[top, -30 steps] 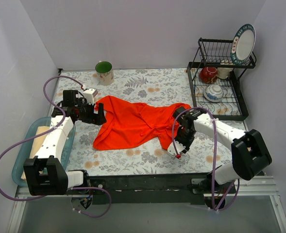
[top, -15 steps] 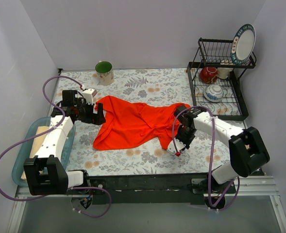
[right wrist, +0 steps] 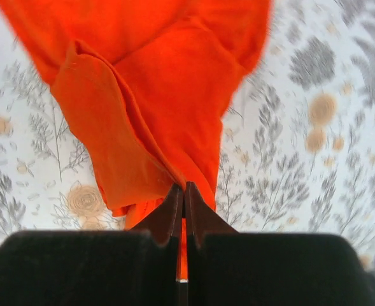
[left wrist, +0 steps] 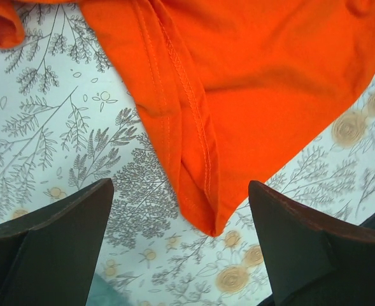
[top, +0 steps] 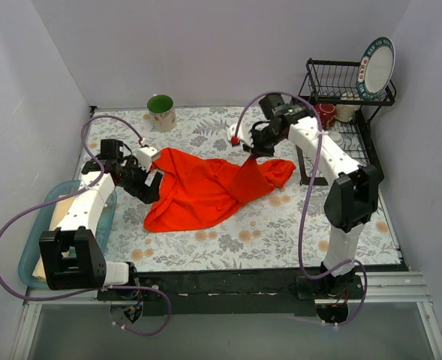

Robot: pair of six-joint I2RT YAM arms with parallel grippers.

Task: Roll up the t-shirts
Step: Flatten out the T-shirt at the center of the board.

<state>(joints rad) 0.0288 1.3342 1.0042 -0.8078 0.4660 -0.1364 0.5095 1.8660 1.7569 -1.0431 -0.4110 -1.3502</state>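
Observation:
The orange-red t-shirt (top: 205,191) lies crumpled in the middle of the floral table. My right gripper (top: 252,152) is shut on a fold of it and holds that part lifted toward the back right; the cloth hangs between the closed fingers in the right wrist view (right wrist: 149,102). My left gripper (top: 150,187) is open and low over the shirt's left edge; in the left wrist view a hemmed corner of the shirt (left wrist: 200,191) lies between the spread fingers, not held. The cream-yellow t-shirt (top: 58,217) lies in a tub at the left.
A green mug (top: 161,112) stands at the back left. A black dish rack (top: 341,135) with a red cup, a bowl and an upright plate stands at the back right. A teal tub (top: 31,259) sits at the table's left edge.
My right gripper has swung from the front right up to the back, pulling the shirt's right part off the table. The left gripper has shifted slightly nearer the shirt's edge.

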